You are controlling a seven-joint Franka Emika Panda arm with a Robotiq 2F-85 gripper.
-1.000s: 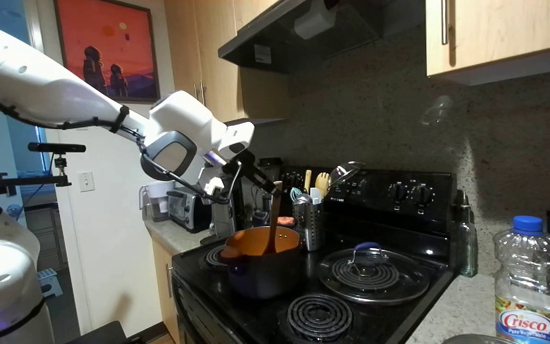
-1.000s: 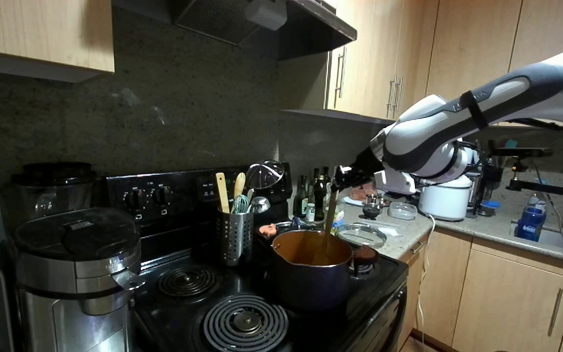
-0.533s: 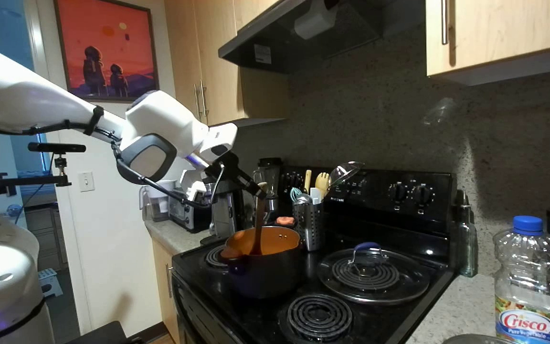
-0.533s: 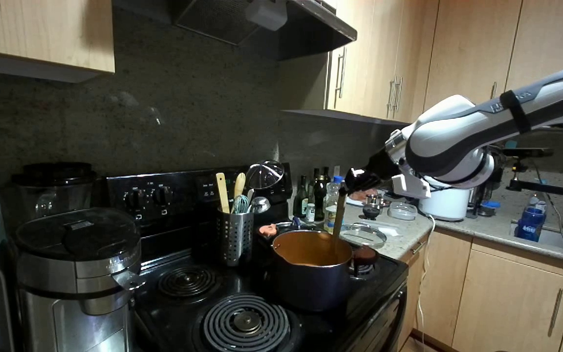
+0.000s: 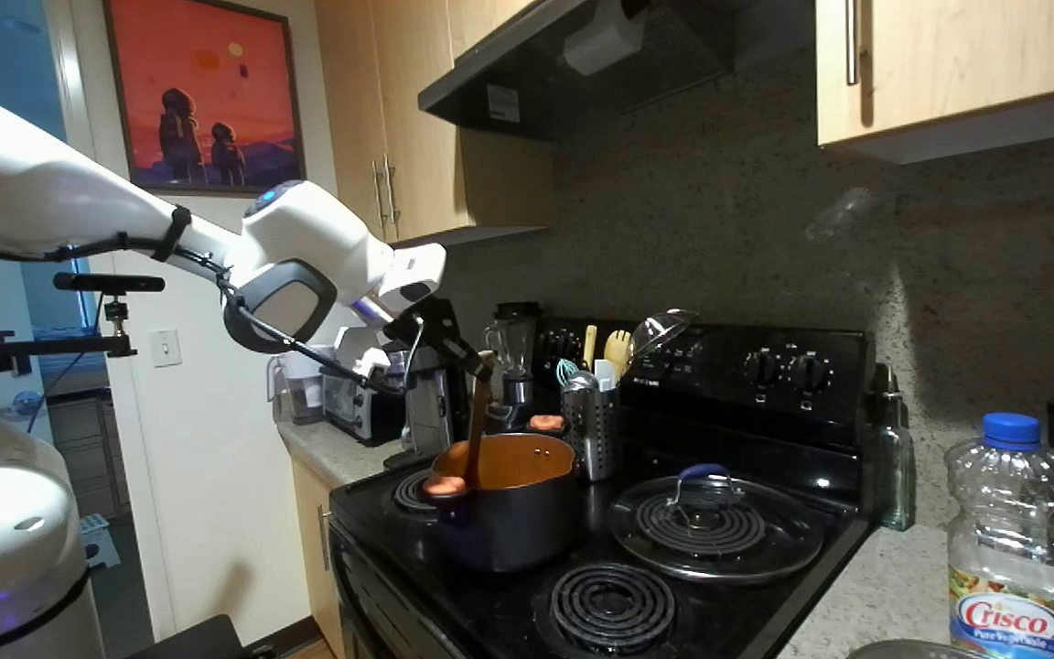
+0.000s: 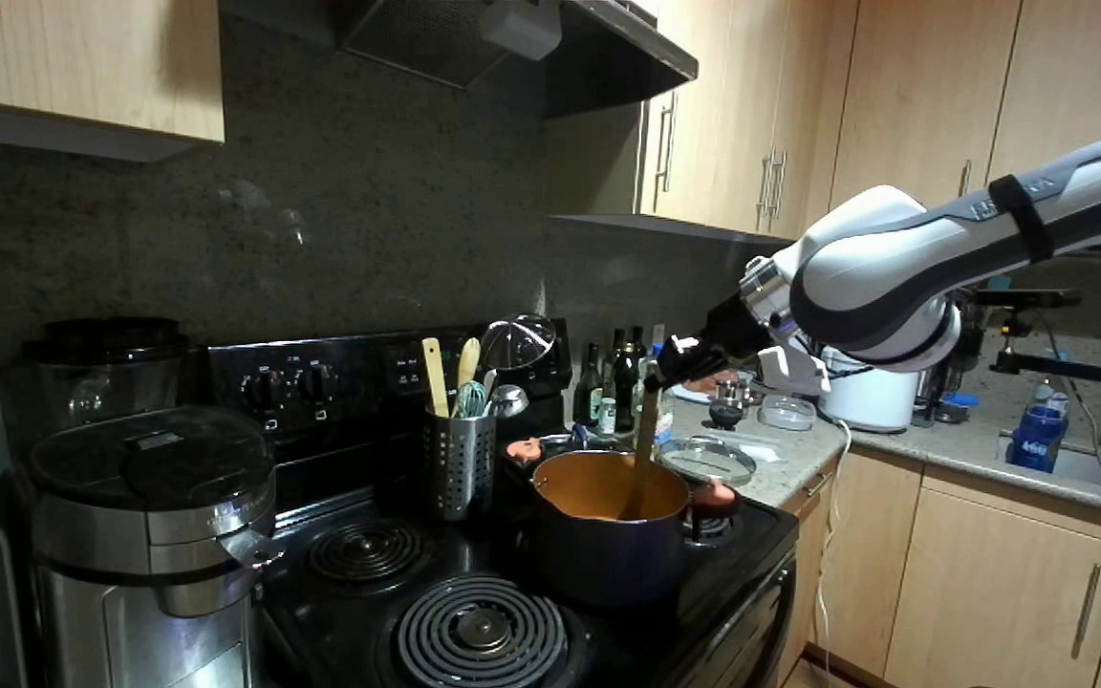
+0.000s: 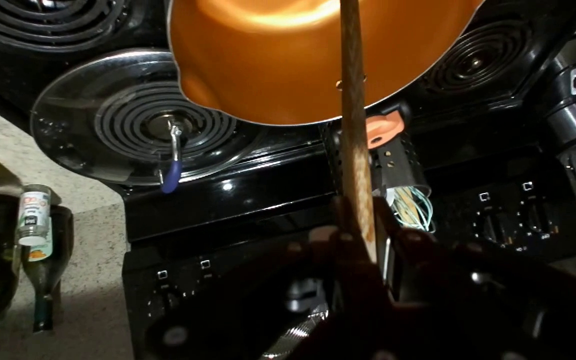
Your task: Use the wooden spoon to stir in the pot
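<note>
Inside the pot (image 5: 509, 535) on the stove stands the wooden spoon (image 5: 478, 421), brown and leaning slightly. In both exterior views its lower end goes below the rim, and the near wall hides the tip. My gripper (image 5: 483, 366) is above the pot, shut on the top of the spoon's handle. The wrist view shows the dark fingers (image 7: 340, 215) on either side of the handle of the spoon (image 7: 353, 125), which runs up over the orange inside of the pot (image 7: 263, 85). The spoon's head lies beyond that view's top edge.
Behind the pot stands a perforated utensil holder (image 6: 460, 468). A glass lid with a blue handle (image 5: 705, 526) lies on a burner beside it. A bare coil burner (image 6: 481, 631) is near the pot. The range hood (image 5: 582, 82) hangs overhead.
In an exterior view, gripper and spoon have moved leftward across the pot, towards its near handle. Seen from the opposite side, they swung right, then back left. The pot has stayed in place.
</note>
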